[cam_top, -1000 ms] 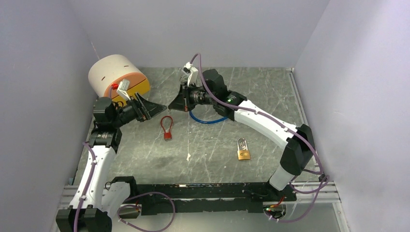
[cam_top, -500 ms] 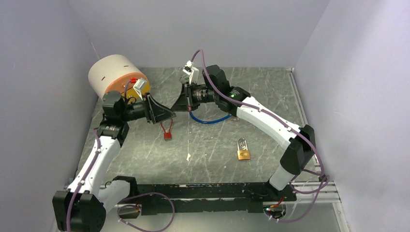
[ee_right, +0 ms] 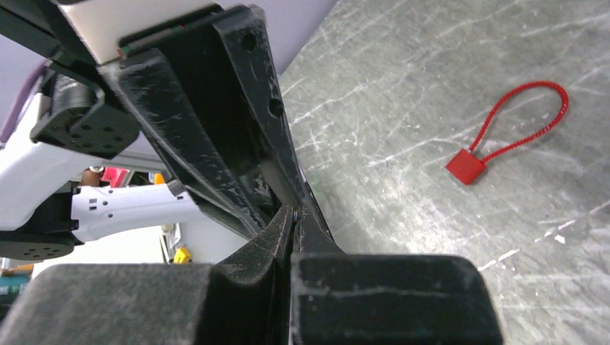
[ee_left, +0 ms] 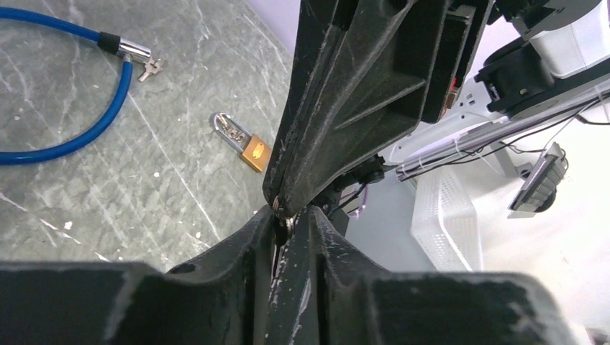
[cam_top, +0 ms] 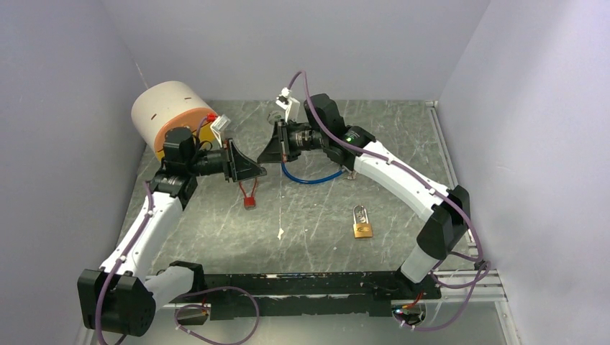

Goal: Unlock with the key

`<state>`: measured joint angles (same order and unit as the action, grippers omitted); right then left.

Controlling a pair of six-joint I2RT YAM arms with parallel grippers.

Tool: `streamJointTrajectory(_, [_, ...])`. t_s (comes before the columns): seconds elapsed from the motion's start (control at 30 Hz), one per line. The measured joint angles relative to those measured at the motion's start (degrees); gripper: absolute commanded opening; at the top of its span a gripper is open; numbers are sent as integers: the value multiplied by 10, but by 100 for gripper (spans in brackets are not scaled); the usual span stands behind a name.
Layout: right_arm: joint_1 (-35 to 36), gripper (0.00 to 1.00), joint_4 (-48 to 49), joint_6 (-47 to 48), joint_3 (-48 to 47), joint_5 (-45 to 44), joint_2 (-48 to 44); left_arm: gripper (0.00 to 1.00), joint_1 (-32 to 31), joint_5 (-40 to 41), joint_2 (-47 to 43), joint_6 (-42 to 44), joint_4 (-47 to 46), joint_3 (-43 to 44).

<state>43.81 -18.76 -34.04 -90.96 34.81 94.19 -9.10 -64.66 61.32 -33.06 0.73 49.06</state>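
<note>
Above the table's back middle my two grippers meet tip to tip. My right gripper (cam_top: 262,159) (ee_right: 293,213) is shut, with a thin sliver pinched between its fingers. My left gripper (cam_top: 263,172) (ee_left: 293,213) has its fingers nearly closed round a small metal piece with a ring, the key (ee_left: 287,221), right at the right gripper's tips. Most of the key is hidden by the fingers. The brass padlock (cam_top: 363,228) (ee_left: 249,148) lies flat on the table to the right of centre, apart from both grippers.
A blue cable lock (cam_top: 309,177) (ee_left: 72,136) with keys (ee_left: 151,67) at its end lies under the right arm. A red cable seal (cam_top: 249,195) (ee_right: 503,136) lies below the grippers. A white and orange cylinder (cam_top: 169,111) stands at the back left.
My left arm has swung right to the right gripper's tips, and its jaws have gone from wide open to nearly closed on the key. The right gripper has shifted only slightly.
</note>
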Motion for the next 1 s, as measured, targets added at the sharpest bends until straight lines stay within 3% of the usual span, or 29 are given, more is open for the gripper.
streamJointTrajectory(0.07, [-2, 0, -13, 0, 0, -1, 0, 43, 0, 1, 2, 5, 10, 6])
streamJointTrajectory(0.13, [-6, 0, -20, 1, 0, -1, 0, 42, 0, 4, 1, 11, 24, 12])
streamJointTrajectory(0.23, [-11, 0, -24, 1, 0, -3, 0, 33, 0, 9, 1, 23, 44, 21])
streamJointTrajectory(0.43, [-18, 0, -26, -1, 0, 0, 0, 3, 0, 16, 2, 44, 69, 27])
streamJointTrajectory(0.67, [-21, 0, -27, 0, 0, 2, 0, 3, 0, 20, 5, 50, 74, 27])
streamJointTrajectory(0.7, [-21, 4, -27, 0, 0, 2, 0, 3, 0, 21, 5, 52, 76, 27])
streamJointTrajectory(0.8, [-22, 32, -31, 1, 0, 2, 0, 3, 0, 26, 5, 57, 81, 27])
streamJointTrajectory(0.87, [-24, 45, -31, 4, 2, 2, 0, 3, 0, 29, 5, 62, 87, 28])
streamJointTrajectory(1.0, [-31, 59, -28, 15, 14, 5, -2, 3, 0, 31, 5, 83, 115, 39])
